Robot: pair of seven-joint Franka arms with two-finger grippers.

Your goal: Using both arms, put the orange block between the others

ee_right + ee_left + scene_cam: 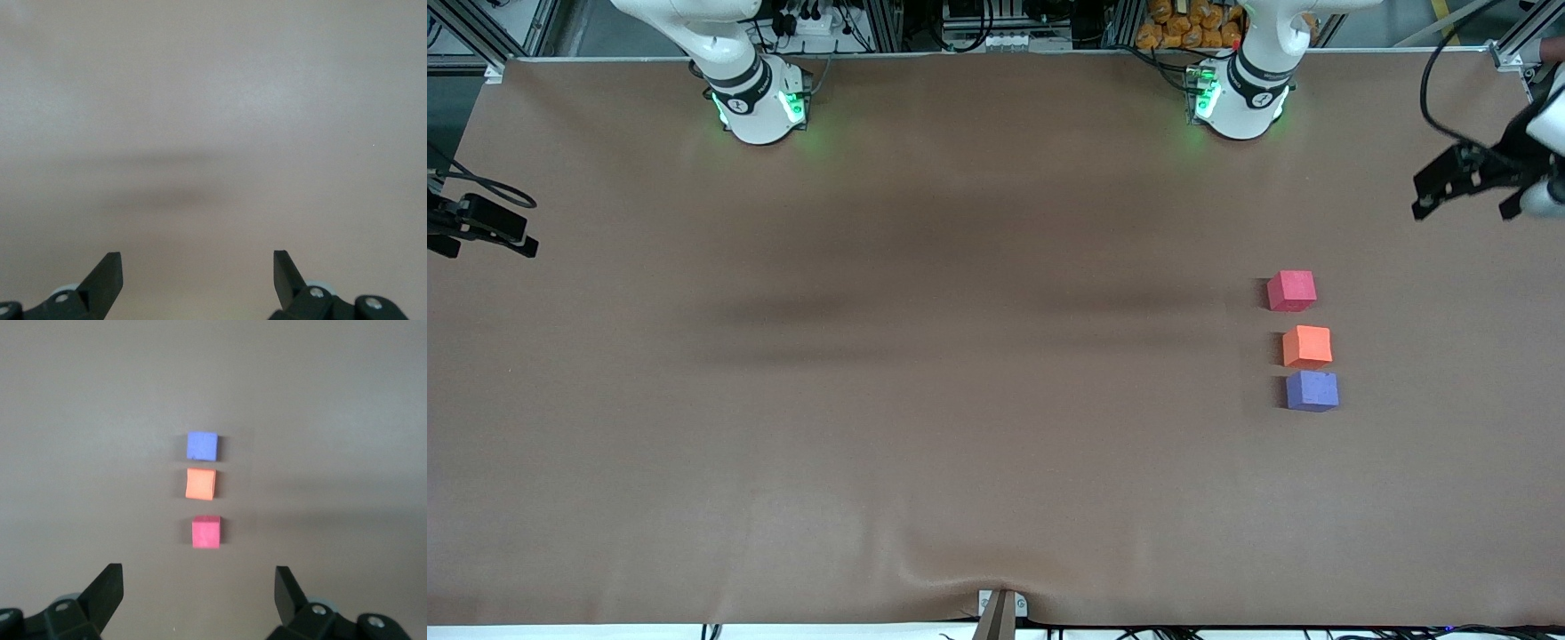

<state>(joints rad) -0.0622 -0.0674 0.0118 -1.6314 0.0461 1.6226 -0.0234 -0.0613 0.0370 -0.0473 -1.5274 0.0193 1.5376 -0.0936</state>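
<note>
Orange block [1307, 346] sits on surface [960, 400] between pink-red cube [1291, 291], at its 12 o'clock, and purple-blue cube [1312, 391], close to it at 6. Left hand [1463, 182] and right hand [480, 227] hang wide open, empty, at opposite surface ends. Placement looks done; next, perhaps evening the gaps.

Both white jointed arms are cut off by the front view's top edge just above their green-lit bases, so their middle links do not show. The black two-finger left gripper [1463, 191] reaches in from that view's edge at the left arm's end of the table with its wrist cropped, and the black two-finger right gripper [480, 233] is likewise cropped at the right arm's end. In each wrist view only the fingertips [107, 587] [107, 273] show, the gripper bodies cut off by the picture's edge.
</note>
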